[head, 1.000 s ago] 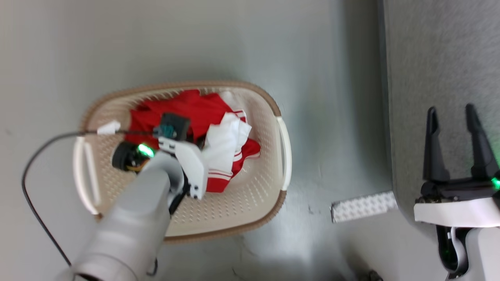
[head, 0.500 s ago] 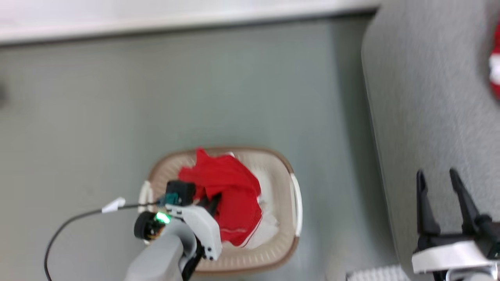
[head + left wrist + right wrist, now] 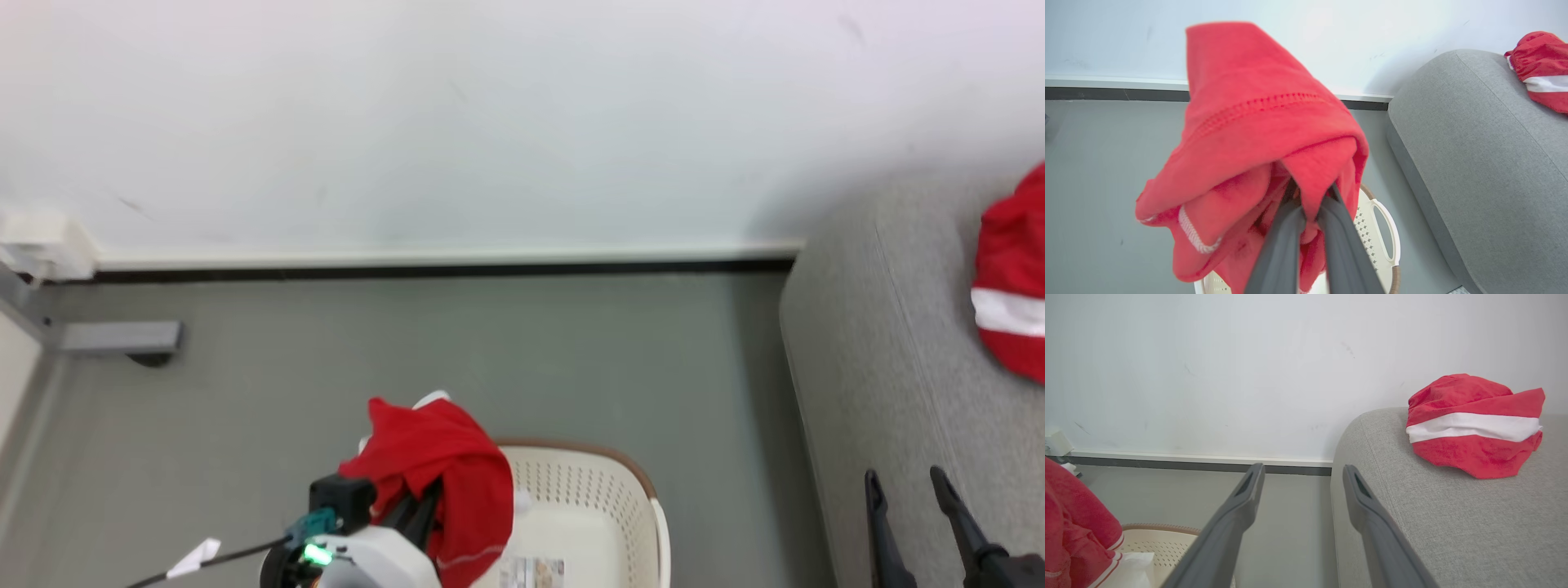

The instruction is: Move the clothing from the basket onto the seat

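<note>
Red clothing (image 3: 1257,122), pinched between left fingers (image 3: 1276,253)

Basket (image 3: 596,490) partly off-frame below.

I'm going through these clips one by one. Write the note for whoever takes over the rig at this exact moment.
Left gripper: shut on a red garment, which is lifted above the basket.
Right gripper: open and empty, near the sofa's edge.
Done: the held garment is up out of the basket. A second red-and-white garment lies on the sofa.
Left: pass the held garment to the right gripper, then put it on the sofa. Some white cloth hangs with the held garment and goes along with it.
</note>
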Available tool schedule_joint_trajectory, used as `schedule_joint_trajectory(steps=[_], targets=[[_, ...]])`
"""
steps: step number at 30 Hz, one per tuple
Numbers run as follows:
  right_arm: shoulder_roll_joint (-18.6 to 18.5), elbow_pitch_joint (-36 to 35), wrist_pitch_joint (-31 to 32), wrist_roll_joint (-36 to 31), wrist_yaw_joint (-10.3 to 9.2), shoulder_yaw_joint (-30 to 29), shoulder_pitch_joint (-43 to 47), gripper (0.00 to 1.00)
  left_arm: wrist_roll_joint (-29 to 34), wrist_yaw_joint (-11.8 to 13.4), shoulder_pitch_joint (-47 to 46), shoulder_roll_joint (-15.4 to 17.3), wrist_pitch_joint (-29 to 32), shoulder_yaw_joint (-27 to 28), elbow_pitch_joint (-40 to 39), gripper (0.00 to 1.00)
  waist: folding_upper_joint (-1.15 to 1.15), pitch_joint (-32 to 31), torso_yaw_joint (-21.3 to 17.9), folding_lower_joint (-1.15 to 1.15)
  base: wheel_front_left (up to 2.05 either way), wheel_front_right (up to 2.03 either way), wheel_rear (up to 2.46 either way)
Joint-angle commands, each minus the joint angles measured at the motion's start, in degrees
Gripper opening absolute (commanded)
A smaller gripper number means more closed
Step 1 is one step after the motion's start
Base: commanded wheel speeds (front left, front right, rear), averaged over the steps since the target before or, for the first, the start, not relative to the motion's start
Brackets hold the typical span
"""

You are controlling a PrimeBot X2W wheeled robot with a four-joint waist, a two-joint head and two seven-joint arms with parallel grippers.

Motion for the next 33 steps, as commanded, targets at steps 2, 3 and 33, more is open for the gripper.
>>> schedule_joint_trajectory(steps=[2, 3, 33], targets=[[-0.12, 0.34, 0.07, 0.24, 0.07, 0.21, 1.85, 1.0, 1.11, 0.83, 3.17, 1.01, -0.02, 1.11, -2.95, 0.0, 0.0, -4.9, 3.06, 0.02, 0.0, 0.0, 0.0], [-0.13, 0.43, 0.07, 0.29, 0.07, 0.29, 2.36, 1.0, 1.23, 1.2, 4.01, 1.28, -0.03, 1.61, -4.32, 0.0, 0.0, -5.56, 3.32, 0.02, 0.0, 0.0, 0.0], [-0.11, -1.5, 0.07, 2.35, 0.07, 5.38, 5.5, 1.0, 5.4, 4.59, 16.13, 6.99, 0.74, 8.09, -27.36, 0.0, 0.0, -13.62, 5.56, 0.02, 0.0, 0.0, 0.0]])
